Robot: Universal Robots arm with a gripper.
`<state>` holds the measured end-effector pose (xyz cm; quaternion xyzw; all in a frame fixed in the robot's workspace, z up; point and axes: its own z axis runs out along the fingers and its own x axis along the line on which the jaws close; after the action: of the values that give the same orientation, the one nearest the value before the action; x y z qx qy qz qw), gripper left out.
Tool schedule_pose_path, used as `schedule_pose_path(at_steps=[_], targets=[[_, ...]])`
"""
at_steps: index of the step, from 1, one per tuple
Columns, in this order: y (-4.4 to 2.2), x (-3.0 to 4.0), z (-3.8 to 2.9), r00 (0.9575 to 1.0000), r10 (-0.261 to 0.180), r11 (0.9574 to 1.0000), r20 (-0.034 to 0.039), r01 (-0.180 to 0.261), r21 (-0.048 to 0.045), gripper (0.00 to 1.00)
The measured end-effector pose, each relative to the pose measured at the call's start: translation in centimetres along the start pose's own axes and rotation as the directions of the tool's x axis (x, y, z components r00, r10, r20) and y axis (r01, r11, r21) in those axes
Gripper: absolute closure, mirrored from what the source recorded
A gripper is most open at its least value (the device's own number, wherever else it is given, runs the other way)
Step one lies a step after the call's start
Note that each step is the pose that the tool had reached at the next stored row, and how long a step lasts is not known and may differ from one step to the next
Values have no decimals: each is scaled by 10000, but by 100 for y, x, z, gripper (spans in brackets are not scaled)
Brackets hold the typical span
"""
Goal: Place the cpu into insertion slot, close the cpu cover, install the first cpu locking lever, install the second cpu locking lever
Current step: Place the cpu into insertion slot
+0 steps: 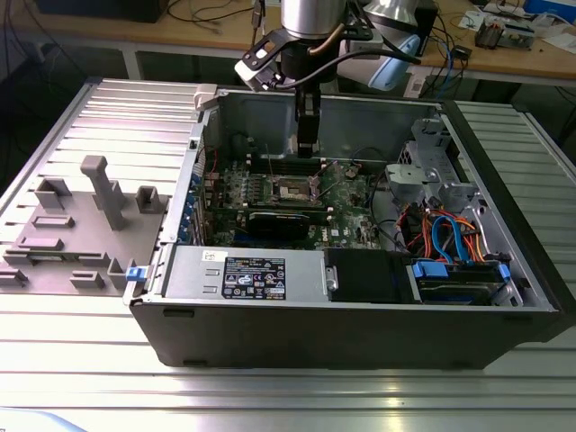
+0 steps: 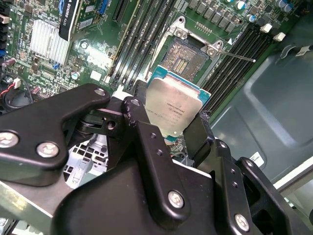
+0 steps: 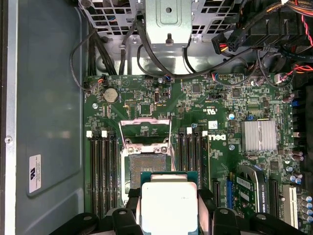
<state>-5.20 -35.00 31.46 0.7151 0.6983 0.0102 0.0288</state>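
Pinching the cpu [image 3: 168,205] by two opposite edges in the gripper's [image 3: 168,218] jaws, I hold it flat just beside the bare slot [image 3: 146,169], whose cover [image 3: 145,120] stands flipped open so nothing blocks it.

Exterior view overlooks the open black computer case [image 1: 342,333]; both wrist views hang close over its green circuit board [image 3: 195,105] [image 2: 95,56]
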Motion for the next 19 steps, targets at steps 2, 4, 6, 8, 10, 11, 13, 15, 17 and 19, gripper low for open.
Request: schedule_pose_path(at_steps=[2, 4, 6, 8, 10, 11, 13, 15, 17, 19], targets=[[0, 0, 1, 10000, 0, 10000, -1, 0, -1, 46], [0, 0, 1, 10000, 0, 10000, 0, 0, 0, 46], [-12, 2, 15, 10000, 3, 10000, -3, -3, -1, 46], [-37, 4, 61, 10000, -1, 10000, 1, 1, 2, 46], [-46, 5, 101, 10000, -44, 10000, -3, 44, 0, 46], [-48, 5, 119, 10000, -68, 10000, -4, 68, -1, 46], [-52, 5, 150, 9999, -97, 10000, -71, 97, 1, 46], [-53, 7, 177, 9998, -108, 9999, -154, 108, -1, 46], [-54, 7, 197, 9995, -144, 9999, -289, 144, 1, 46], [-55, 7, 214, 9992, -177, 9998, -347, 177, -2, 46]])
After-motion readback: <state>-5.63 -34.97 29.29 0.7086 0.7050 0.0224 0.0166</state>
